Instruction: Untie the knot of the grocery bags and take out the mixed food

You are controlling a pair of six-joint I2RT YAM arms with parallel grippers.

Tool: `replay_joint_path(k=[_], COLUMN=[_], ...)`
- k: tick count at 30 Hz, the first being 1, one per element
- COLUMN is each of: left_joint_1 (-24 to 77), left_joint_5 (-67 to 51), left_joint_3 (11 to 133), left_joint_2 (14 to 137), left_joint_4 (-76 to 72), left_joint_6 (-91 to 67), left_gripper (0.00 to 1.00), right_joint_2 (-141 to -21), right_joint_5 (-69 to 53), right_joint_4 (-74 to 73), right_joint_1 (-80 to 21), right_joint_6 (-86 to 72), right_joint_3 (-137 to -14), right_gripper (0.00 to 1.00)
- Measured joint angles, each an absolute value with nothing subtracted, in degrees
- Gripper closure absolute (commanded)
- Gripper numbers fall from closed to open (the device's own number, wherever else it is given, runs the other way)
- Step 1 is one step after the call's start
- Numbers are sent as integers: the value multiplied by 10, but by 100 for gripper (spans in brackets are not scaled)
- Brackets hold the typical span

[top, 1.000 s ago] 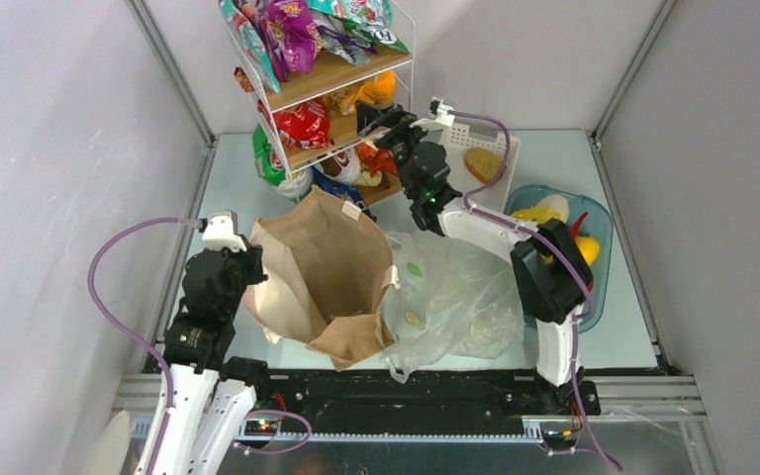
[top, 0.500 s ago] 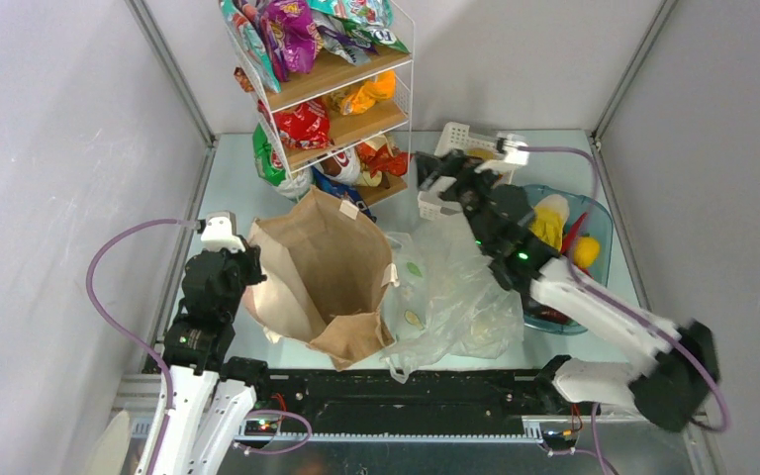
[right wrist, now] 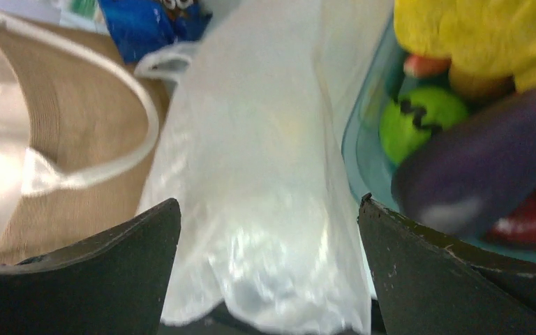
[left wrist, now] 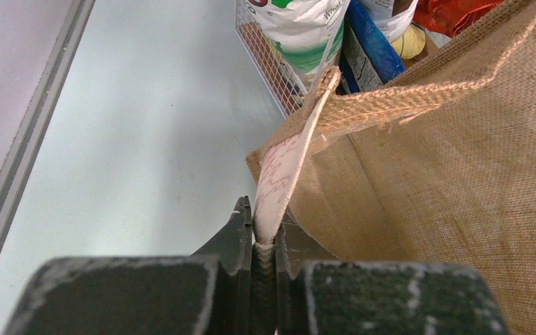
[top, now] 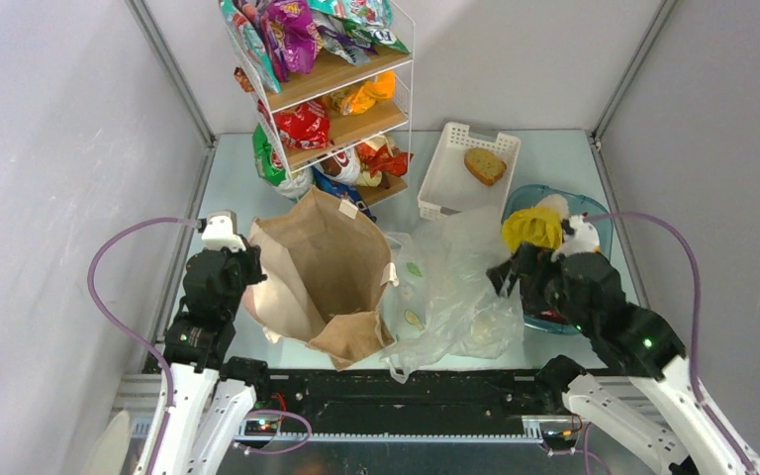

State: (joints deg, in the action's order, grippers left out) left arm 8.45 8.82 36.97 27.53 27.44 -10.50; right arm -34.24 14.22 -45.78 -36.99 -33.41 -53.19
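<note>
The brown grocery bag (top: 327, 267) stands open at the table's middle. My left gripper (top: 248, 265) is at its left rim, shut on the rim itself. The clear plastic bag (top: 455, 287) lies crumpled to the right of the brown one. My right gripper (top: 507, 277) hangs open over the plastic bag's right edge, and its wrist view shows the film (right wrist: 265, 174) below and between the wide jaws. A purple eggplant (right wrist: 488, 164) and yellow fruit (top: 531, 228) lie in the blue tub (top: 599, 233).
A wire shelf rack (top: 327, 89) full of snack packets stands at the back, close behind the brown bag. A white slatted basket (top: 440, 188) with a bread slice (top: 484, 165) sits behind the plastic bag. The tub also holds a green ball (right wrist: 419, 118).
My right arm swung from the shelf rack at the back, across the basket, down to the plastic bag's right edge by the tub, jaws open throughout. The left arm held still.
</note>
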Motion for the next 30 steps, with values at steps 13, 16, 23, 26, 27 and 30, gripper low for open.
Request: replay_joint_path(k=[13, 16, 23, 26, 27, 30], left_joint_1=[84, 84, 84, 84, 84, 84], left_joint_5=[89, 89, 89, 89, 88, 89], left_joint_3=[370, 370, 370, 370, 370, 370], left_joint_2=[289, 289, 289, 289, 290, 290], left_joint_4=[271, 271, 271, 271, 271, 271], left_joint_6=[-105, -105, -105, -105, -105, -105], left_gripper=[100, 100, 100, 100, 100, 100], right_joint_2=[-291, -349, -519, -622, -657, -747], right_joint_5=[36, 36, 74, 99, 110, 143], right_joint_4=[-516, -449, -259, -205, -190, -151], right_joint_1=[-385, -393, -398, -399, -399, -399], right_joint_6=[-437, -430, -376, -339, -326, -297], right_joint_3=[-394, -391, -401, -436, -450, -487], right_gripper=[79, 100, 100, 100, 100, 87])
